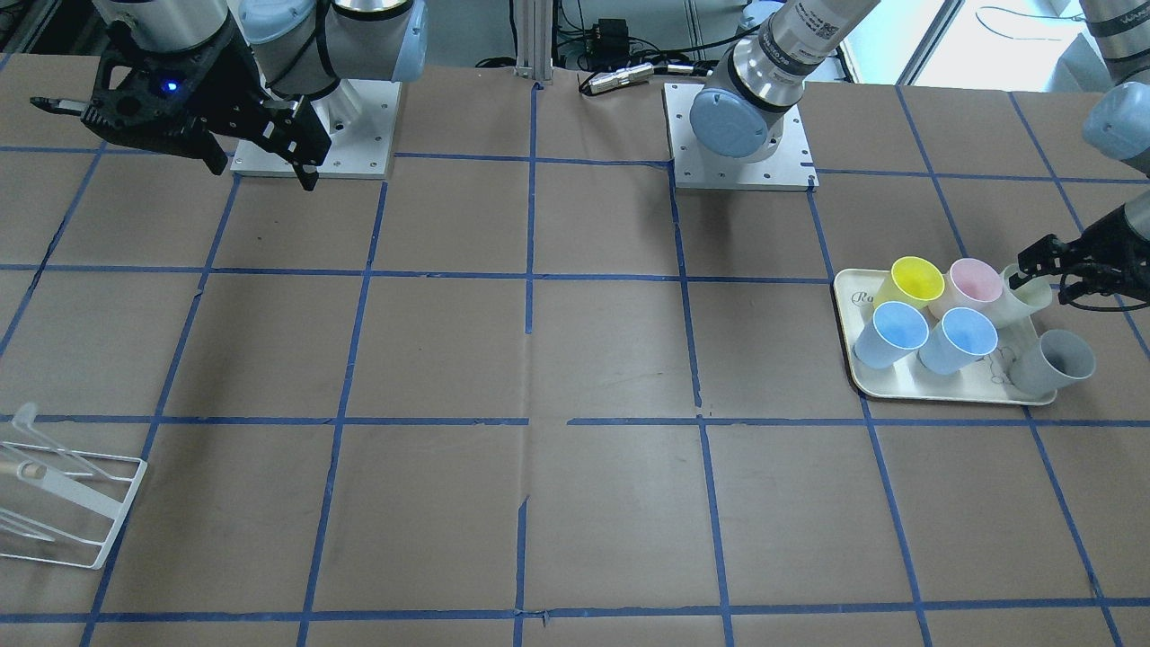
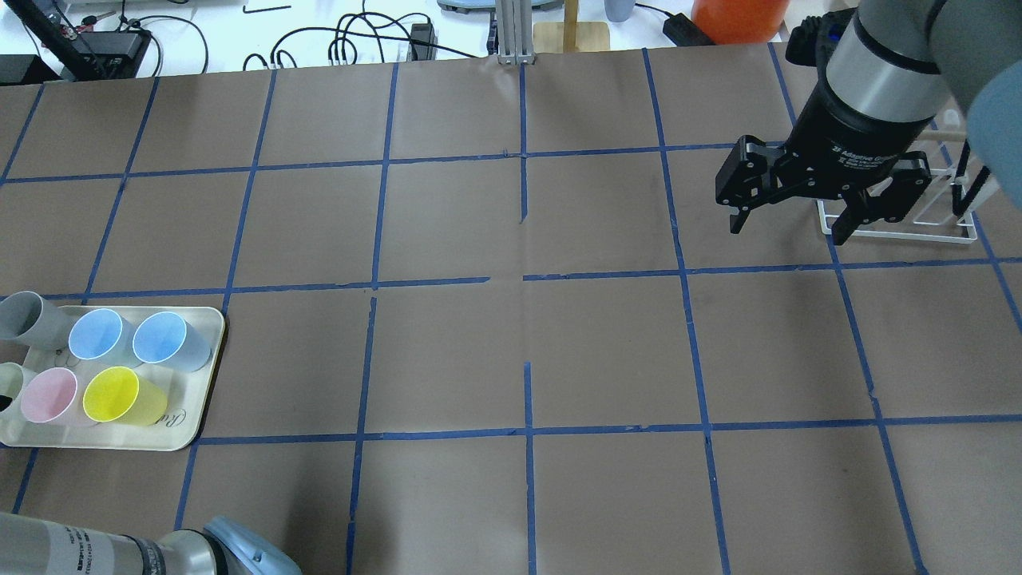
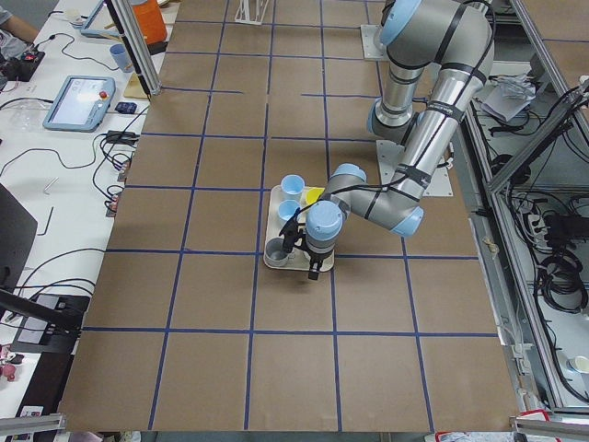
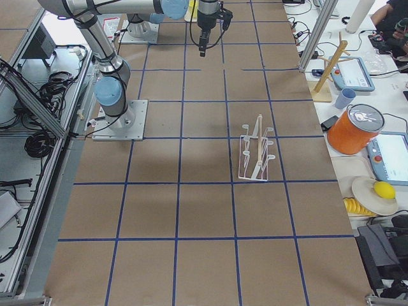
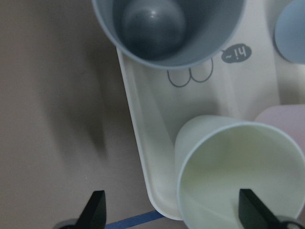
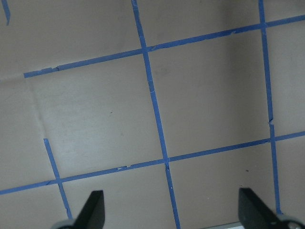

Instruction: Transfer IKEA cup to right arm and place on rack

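Observation:
The IKEA cup (image 1: 1022, 304), pale cream, stands at the tray's robot-side corner, beside the pink cup (image 1: 975, 283); it also shows in the left wrist view (image 5: 238, 181). My left gripper (image 1: 1042, 274) is open right at the cup: in the left wrist view one finger (image 5: 250, 210) is over the cup's mouth and the other (image 5: 95, 212) is outside it, so the near wall lies between them. My right gripper (image 2: 786, 222) is open and empty, hovering high above the table, away from the white wire rack (image 2: 902, 228). The rack (image 1: 63, 503) holds nothing.
The cream tray (image 1: 898, 388) also holds a yellow cup (image 1: 915, 280), two blue cups (image 1: 894, 331) and a grey cup (image 1: 1058, 359) at its edge. Brown paper with blue tape lines covers the table. An orange container (image 2: 734, 16) stands beyond the far edge.

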### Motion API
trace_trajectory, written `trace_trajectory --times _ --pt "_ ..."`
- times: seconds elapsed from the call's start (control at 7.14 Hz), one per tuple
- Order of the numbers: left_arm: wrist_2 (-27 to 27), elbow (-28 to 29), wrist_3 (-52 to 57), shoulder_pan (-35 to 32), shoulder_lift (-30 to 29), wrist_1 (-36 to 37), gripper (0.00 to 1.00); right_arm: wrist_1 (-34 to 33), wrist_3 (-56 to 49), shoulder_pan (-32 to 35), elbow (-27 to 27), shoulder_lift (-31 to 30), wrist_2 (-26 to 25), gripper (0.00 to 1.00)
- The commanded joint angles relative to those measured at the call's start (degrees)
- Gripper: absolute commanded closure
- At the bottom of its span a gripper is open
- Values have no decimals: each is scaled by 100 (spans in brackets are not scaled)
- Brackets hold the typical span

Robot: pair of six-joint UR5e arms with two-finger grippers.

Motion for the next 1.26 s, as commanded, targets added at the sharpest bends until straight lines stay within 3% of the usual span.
trace_trajectory --times 0.0,0.14,0.84,0.98,1.12 --pt "-7 9 2 -21 -100 1 56 3 26 0 0 0 -3 0" --pt "10 18 2 -21 -100 1 97 3 18 0 -9 0 -3 0" --pt "19 132 19 -39 285 -209 100 30 9 -9 0 0 -21 0" --pt "-15 333 28 -39 495 -662 100 56 9 0 0 8 -3 0" --pt "-494 787 28 -39 741 -1459 100 65 9 0 0 9 -3 0"
